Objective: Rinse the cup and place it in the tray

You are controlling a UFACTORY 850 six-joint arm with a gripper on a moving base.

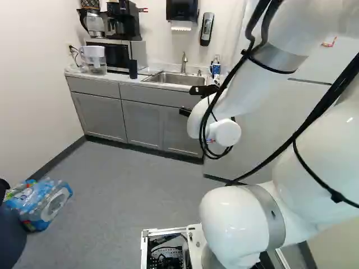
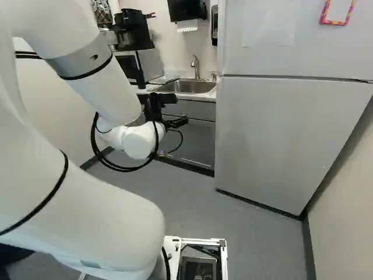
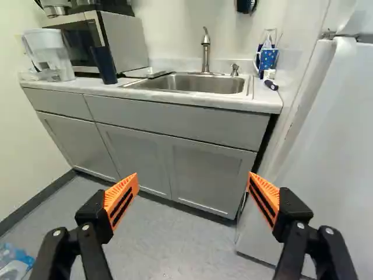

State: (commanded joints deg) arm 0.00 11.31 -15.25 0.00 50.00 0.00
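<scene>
In the right base view my gripper [image 2: 173, 111] is held out in front of the grey cabinets, below counter height. The wrist view shows the gripper [image 3: 193, 177] open, its orange pads wide apart with nothing between them. A tall dark blue cup [image 3: 104, 64] stands upright on the counter in front of the microwave, well ahead of the fingers; the left base view shows this cup [image 1: 133, 69] too. A low, flat tray [image 3: 143, 72] lies between the cup and the sink [image 3: 198, 84]. What the tray holds is too small to tell.
Above the sink rises a metal faucet [image 3: 206, 51]. A water pitcher [image 3: 49, 55] and the microwave [image 3: 125, 41] share the white counter [image 3: 175, 100]. The refrigerator [image 2: 274, 134] stands beside the cabinets. Wrapped bottles [image 1: 42, 203] lie on the floor.
</scene>
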